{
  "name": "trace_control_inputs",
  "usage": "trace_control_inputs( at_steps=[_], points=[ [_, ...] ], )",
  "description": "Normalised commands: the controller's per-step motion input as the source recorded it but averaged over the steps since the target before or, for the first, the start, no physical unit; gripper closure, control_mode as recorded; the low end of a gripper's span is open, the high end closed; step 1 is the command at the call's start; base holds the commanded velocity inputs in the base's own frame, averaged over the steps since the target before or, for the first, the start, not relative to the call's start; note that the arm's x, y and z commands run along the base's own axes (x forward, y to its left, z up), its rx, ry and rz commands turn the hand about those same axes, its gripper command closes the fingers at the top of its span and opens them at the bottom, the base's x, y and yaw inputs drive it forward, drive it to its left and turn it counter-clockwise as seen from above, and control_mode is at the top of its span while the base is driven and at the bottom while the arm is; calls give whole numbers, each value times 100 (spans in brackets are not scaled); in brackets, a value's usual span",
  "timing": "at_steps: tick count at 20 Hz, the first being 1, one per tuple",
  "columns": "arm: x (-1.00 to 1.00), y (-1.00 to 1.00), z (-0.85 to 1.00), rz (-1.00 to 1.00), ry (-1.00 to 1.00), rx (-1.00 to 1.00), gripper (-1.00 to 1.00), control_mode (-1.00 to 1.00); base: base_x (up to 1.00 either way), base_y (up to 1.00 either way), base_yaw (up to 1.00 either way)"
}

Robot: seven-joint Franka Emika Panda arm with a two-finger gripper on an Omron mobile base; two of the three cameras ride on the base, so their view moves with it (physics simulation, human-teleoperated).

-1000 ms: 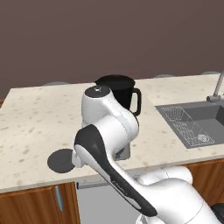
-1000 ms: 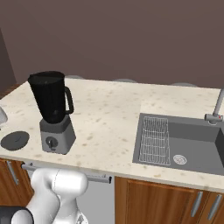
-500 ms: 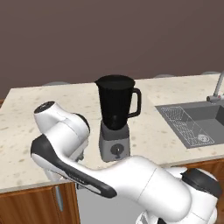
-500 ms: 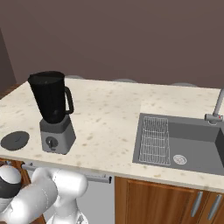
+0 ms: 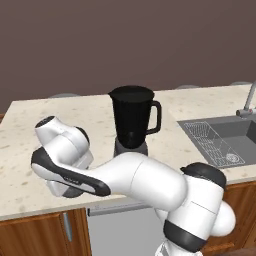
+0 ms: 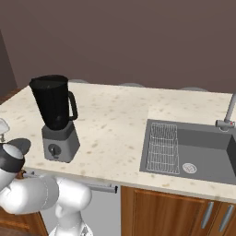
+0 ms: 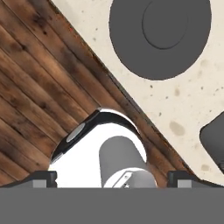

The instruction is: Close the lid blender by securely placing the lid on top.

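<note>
On your left, the lid (image 7: 160,37) lies flat on the counter (image 6: 120,115) near its front edge (its grey rim (image 6: 18,145) peeks past the arm). Gripper: spread open. Next, the blender (image 6: 56,118), mouth uncovered. Far right, the sink (image 6: 193,150).

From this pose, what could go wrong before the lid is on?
1. The lid lies flat on the counter near its front edge; a flat disc gives the fingers little to grab, and a push may slide it off.
2. The gripper's fingertips show wide apart in the hand view, so it is open.
3. The blender jar stands tall and open beside the arm; a wide swing could knock it.
</note>
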Motion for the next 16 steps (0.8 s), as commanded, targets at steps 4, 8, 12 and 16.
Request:
trace_control_inputs(
  at_steps=[4, 8, 12, 16],
  points=[
    [48, -11, -32, 5, -1, 0, -100, -100, 0, 0, 0],
    [37, -7, -29, 4, 0, 0, -100, -100, 0, 0, 0],
    [33, 1, -16, 0, 0, 0, -100, -100, 0, 0, 0],
    [30, 0, -7, 0, 1, 0, -100, -100, 0, 0, 0]
  ],
)
